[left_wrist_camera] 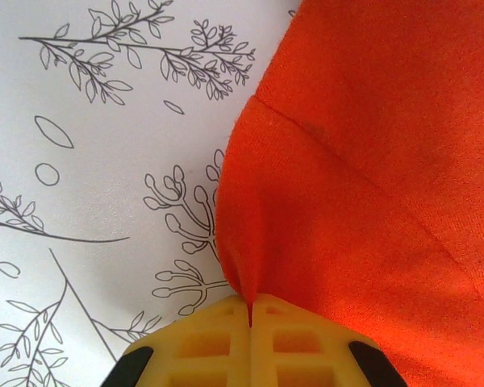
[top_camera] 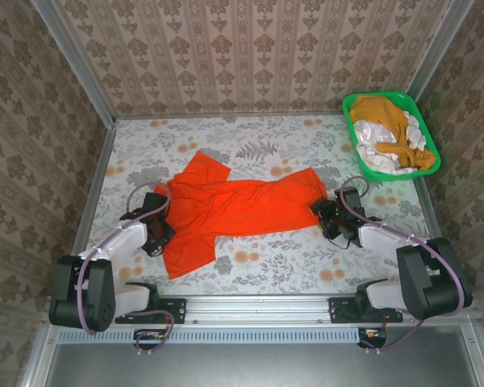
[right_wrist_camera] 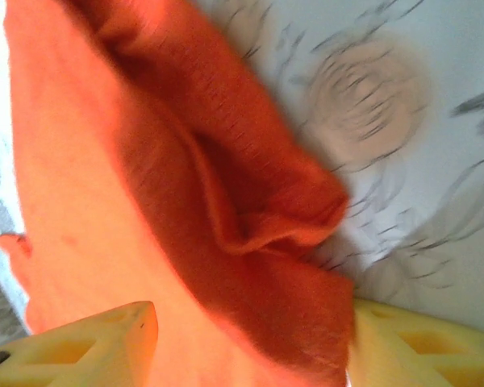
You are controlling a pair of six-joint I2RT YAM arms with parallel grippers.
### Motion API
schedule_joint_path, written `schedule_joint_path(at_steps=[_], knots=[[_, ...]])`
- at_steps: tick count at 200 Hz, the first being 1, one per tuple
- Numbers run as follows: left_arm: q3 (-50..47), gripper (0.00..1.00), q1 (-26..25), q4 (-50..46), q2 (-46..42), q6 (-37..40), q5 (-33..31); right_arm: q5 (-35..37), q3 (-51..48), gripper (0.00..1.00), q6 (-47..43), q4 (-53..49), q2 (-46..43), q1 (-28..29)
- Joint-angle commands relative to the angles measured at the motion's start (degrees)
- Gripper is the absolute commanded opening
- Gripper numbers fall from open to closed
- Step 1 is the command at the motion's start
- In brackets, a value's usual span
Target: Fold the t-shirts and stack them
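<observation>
The red-orange t-shirt (top_camera: 234,214) lies spread across the middle of the bench (top_camera: 306,266). The left jaws are clenched on its left edge. The right jaws stand apart astride a fold at its right end. A mustard t-shirt (top_camera: 383,113) and white t-shirts (top_camera: 379,157) sit in the green basket (top_camera: 379,95) at the far right corner.

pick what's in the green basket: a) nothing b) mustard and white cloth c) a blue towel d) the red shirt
b, the basket at the far right corner holds a mustard shirt on top of white cloth, while the red shirt lies out on the table.
</observation>
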Motion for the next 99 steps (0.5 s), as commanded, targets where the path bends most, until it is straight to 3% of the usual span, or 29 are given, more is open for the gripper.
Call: schedule_joint_path(at_steps=[1,70,99], knots=[[-1.34,0.00,0.35,6.32,0.19,0.68,1.93,-1.29,-1.81,0.62,2.36,3.19,-2.35,0.62],[-0.59,0.00,0.41,6.36,0.64,1.62,1.86,-1.35,-1.17,0.60,-0.02,13.42,3.09,-2.52],[-1.11,0.00,0.44,6.56,0.27,1.27,2.09,0.13,-2.34,0.52,-0.09,15.12,0.86,-5.27]])
